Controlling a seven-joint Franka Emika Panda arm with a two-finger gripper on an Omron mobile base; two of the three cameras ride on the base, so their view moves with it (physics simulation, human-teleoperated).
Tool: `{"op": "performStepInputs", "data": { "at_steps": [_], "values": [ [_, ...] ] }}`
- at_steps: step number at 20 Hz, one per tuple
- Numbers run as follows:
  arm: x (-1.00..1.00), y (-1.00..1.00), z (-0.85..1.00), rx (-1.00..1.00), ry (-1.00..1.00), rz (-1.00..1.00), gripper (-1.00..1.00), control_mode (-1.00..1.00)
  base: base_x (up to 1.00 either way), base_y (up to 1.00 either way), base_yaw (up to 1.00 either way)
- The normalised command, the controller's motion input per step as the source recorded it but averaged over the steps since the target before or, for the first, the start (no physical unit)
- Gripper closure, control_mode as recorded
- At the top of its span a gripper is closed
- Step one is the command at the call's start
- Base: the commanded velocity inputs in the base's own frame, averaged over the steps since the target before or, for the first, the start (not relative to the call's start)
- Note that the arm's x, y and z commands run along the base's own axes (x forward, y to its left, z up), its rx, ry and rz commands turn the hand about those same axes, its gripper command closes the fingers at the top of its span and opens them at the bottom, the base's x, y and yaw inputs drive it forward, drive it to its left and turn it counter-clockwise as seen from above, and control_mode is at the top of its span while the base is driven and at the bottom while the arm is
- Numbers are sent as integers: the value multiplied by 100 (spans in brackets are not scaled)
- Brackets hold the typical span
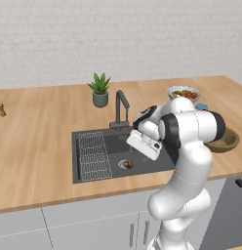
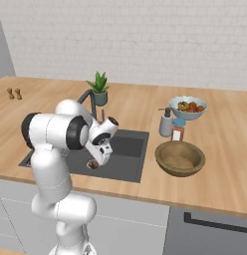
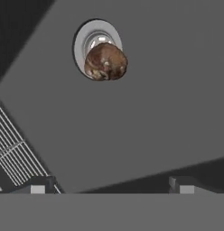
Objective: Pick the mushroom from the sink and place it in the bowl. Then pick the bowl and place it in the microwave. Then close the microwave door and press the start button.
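In the left base view we see the white arm bent forward over the dark grey rectangular sink (image 1: pixel 93 137), its wrist pitched down into the basin. The two-finger gripper (image 1: pixel 133 152) hangs above the basin floor, and the small brown rounded mushroom (image 1: pixel 127 164) sits on the round drain, a little below and towards the near wall from the hand. The wire rack (image 1: pixel 94 156) lies well apart, at the basin's far left. The wide tan wooden bowl (image 1: pixel 224 141) is half hidden behind the elbow on the counter to the right.

From the right base view we get the bowl (image 2: pixel 180 158) whole: it stands empty just beside the sink's right edge (image 2: pixel 142 158). The drain and the mushroom (image 2: pixel 93 164) on it are mostly in plain view here, just below the hand; this view cannot tell us how the fingers line up.

The hand view settles that. The mushroom (image 3: pixel 106 62) rests on the drain ring, partly covering it, towards the top of the picture and left of the middle. The two dark fingertips (image 3: pixel 38 186) stand wide apart at the bottom edge with nothing between them. The lump is nearly round, with no long axis to match. We judge the hand must shift forward and slightly left before it descends.
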Motion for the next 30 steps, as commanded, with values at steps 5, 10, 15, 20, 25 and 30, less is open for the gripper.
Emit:
{"op": "performStepInputs", "data": {
  "at_steps": [5, 10, 15, 20, 25, 30],
  "values": [
    [25, 0, -53, 0, 0, -9, -100, -100, 0, 0, 0],
    [27, 1, -41, 0, -2, -7, -100, -100, 0, 0, 0],
    [41, 2, -29, 0, 0, -5, -100, -100, 0, 0, 0],
    [25, 10, -31, 0, 0, -2, -100, -100, 0, 0, 0],
    [29, 20, -34, 0, 0, 0, -100, -100, 0, 0, 0],
    [49, 2, -31, -1, 2, 0, -100, -100, 0, 0, 0]
  ]
}}
